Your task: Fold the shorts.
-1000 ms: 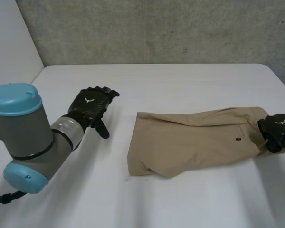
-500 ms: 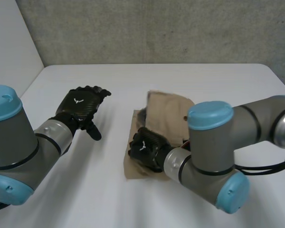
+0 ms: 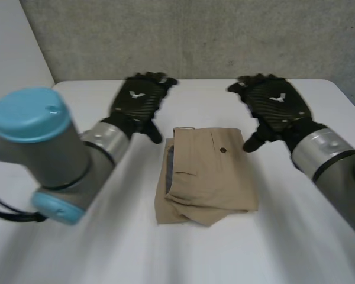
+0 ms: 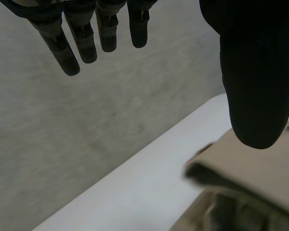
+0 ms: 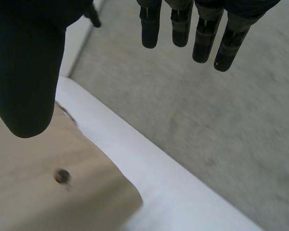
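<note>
In the head view the folded shorts (image 3: 204, 174) lie on the table (image 3: 106, 254) between the left hand (image 3: 136, 100) and the right hand (image 3: 275, 103). Both hands are spread and empty. The left wrist view adds the shorts' stacked layers beside the thumb.

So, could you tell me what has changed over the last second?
The right hand carried one end of the shorts over to the left, folding them in half, then let go and lifted away open. The left hand moved closer, open as before.

Shorts (image 4: 260, 173) partly behind thumb of left robot hand (image 4: 257, 72), right arm (image 3: 334, 168) cut off
</note>
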{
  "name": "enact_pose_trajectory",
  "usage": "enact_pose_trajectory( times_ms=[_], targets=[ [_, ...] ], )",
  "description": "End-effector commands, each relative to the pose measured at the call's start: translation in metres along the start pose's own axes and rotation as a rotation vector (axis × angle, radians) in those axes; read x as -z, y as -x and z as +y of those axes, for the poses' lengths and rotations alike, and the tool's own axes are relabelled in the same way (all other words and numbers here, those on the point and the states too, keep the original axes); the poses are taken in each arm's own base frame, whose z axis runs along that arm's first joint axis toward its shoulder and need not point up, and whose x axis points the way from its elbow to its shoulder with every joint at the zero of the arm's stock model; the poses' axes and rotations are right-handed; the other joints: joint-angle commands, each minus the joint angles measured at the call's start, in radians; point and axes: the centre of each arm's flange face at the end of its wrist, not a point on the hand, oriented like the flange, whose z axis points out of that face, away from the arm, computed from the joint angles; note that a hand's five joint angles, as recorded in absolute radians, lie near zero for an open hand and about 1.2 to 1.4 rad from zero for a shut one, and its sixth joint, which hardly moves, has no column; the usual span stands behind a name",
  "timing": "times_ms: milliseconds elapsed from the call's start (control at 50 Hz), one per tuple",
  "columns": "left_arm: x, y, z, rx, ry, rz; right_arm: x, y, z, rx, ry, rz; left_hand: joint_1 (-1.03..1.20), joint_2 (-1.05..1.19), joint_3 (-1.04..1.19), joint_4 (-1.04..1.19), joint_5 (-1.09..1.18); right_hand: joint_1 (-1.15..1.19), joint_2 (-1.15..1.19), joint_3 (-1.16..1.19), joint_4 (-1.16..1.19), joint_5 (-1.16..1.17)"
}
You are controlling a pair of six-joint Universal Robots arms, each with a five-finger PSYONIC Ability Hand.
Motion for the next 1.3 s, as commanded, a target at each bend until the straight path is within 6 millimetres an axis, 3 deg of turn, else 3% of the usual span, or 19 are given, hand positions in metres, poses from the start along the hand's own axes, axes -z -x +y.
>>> enact_pose_trajectory(
  times_ms=[20, 80, 200, 220, 240, 380, 480, 580, 740, 820, 900, 980, 1020, 1120, 1200, 1300],
  targets=[
    [-0.023, -0.049, 0.021, 0.094, 0.046, 0.135, -0.009, -0.036, 0.028, -0.127, 0.104, 0.096, 0.044, 0.043, 0.035, 0.041, 0.029, -0.024, -0.036, -0.036, -0.052, -0.068],
    [-0.029, -0.068, 0.041, 0.149, 0.133, 0.220, -0.018, -0.035, 0.045, -0.150, 0.162, 0.084, 0.076, 0.075, 0.067, 0.073, 0.061, -0.024, -0.036, -0.036, -0.052, -0.068],
    [-0.029, -0.072, 0.063, 0.184, 0.254, 0.227, -0.025, -0.034, 0.063, -0.180, 0.238, 0.066, 0.123, 0.122, 0.115, 0.120, 0.108, -0.024, -0.036, -0.036, -0.052, -0.068],
    [-0.029, -0.068, 0.072, 0.184, 0.293, 0.199, -0.032, -0.029, 0.078, -0.198, 0.296, 0.045, 0.149, 0.149, 0.141, 0.146, 0.134, -0.024, -0.036, -0.036, -0.052, -0.068],
    [-0.029, -0.067, 0.074, 0.183, 0.303, 0.184, -0.034, -0.027, 0.082, -0.200, 0.309, 0.037, 0.158, 0.158, 0.150, 0.155, 0.143, -0.024, -0.036, -0.036, -0.052, -0.068],
    [-0.024, -0.034, 0.091, 0.124, 0.405, -0.003, -0.043, 0.005, 0.087, -0.196, 0.349, -0.064, 0.158, 0.158, 0.150, 0.155, 0.143, -0.024, -0.036, -0.036, -0.052, -0.068],
    [-0.012, -0.030, 0.104, 0.044, 0.481, 0.008, -0.049, 0.022, 0.102, -0.196, 0.385, -0.106, 0.146, 0.146, 0.138, 0.144, 0.131, -0.024, -0.036, -0.036, -0.052, -0.068],
    [-0.001, -0.033, 0.111, 0.000, 0.520, 0.029, -0.051, 0.030, 0.116, -0.189, 0.442, -0.132, 0.141, 0.140, 0.132, 0.138, 0.126, -0.024, -0.036, -0.036, -0.052, -0.068],
    [0.001, -0.033, 0.105, -0.003, 0.509, 0.031, -0.049, 0.029, 0.125, -0.092, 0.510, -0.122, 0.108, 0.108, 0.100, 0.106, 0.093, -0.024, -0.036, -0.036, -0.052, -0.068],
    [0.002, -0.032, 0.089, -0.006, 0.474, 0.031, -0.049, 0.022, 0.111, -0.063, 0.477, -0.082, 0.070, 0.070, 0.062, 0.067, 0.055, -0.024, -0.036, -0.036, -0.052, -0.068],
    [0.002, -0.027, 0.060, -0.006, 0.402, 0.020, -0.050, 0.009, 0.076, -0.051, 0.380, -0.043, 0.041, 0.040, 0.032, 0.038, 0.026, -0.024, -0.036, -0.036, -0.052, -0.068],
    [0.004, -0.014, 0.018, -0.002, 0.299, -0.014, -0.048, -0.001, 0.041, -0.022, 0.264, 0.003, 0.006, 0.005, -0.003, 0.003, -0.009, -0.024, -0.036, -0.036, -0.052, -0.068],
    [0.007, -0.002, -0.008, 0.003, 0.236, -0.046, -0.043, -0.008, 0.014, -0.002, 0.177, 0.049, -0.003, -0.004, -0.012, -0.006, -0.018, -0.024, -0.036, -0.036, -0.052, -0.068],
    [0.014, 0.041, -0.043, 0.038, 0.158, -0.168, -0.027, -0.031, -0.029, 0.009, 0.061, 0.233, -0.009, -0.010, -0.018, -0.012, -0.024, -0.024, -0.036, -0.036, -0.052, -0.068],
    [0.034, 0.078, -0.066, 0.167, 0.114, -0.274, -0.015, -0.050, -0.044, 0.019, 0.043, 0.350, -0.006, -0.007, -0.015, -0.009, -0.021, -0.024, -0.036, -0.036, -0.052, -0.068],
    [0.058, 0.094, -0.066, 0.226, 0.153, -0.337, 0.000, -0.070, -0.047, 0.021, 0.060, 0.430, -0.006, -0.007, -0.015, -0.009, -0.021, -0.024, -0.036, -0.036, -0.052, -0.068]
  ],
)
